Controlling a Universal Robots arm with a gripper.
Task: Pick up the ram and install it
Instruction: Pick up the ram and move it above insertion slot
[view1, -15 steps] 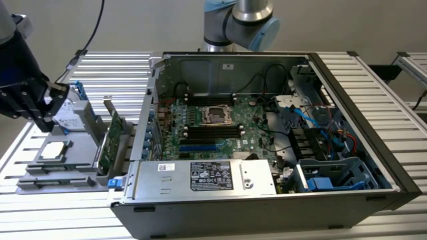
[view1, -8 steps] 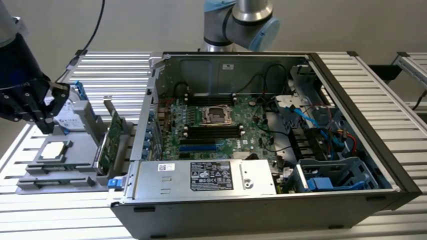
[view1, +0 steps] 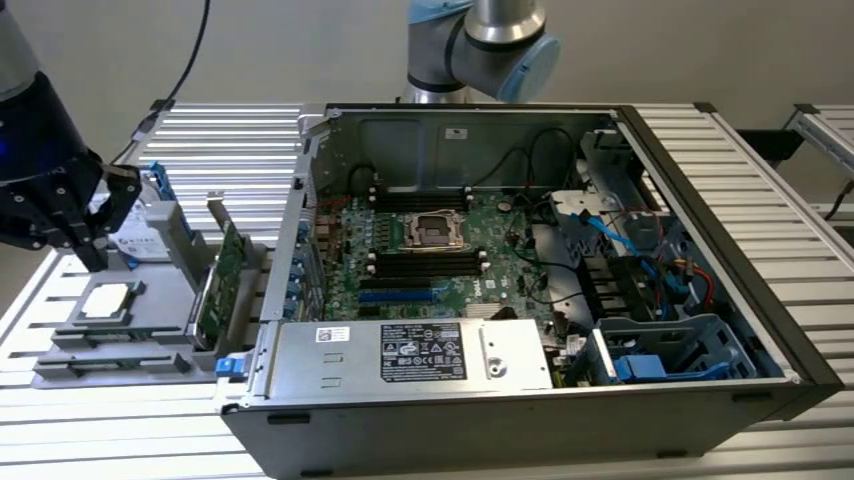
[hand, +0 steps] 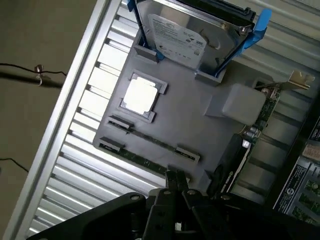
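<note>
Over the tray (hand: 192, 122), you had the end effector (hand: 175, 176) clenched, tips well above the ram (hand: 145, 161).

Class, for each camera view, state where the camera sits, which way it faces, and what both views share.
Exterior view: off the arm, raised, looking down on the open computer case and gray tray; the arm and hand show.
Wrist view: on the wrist, looking down past the shut hand at the gray tray.
Shared: gray tray, hard drive, hand.
</note>
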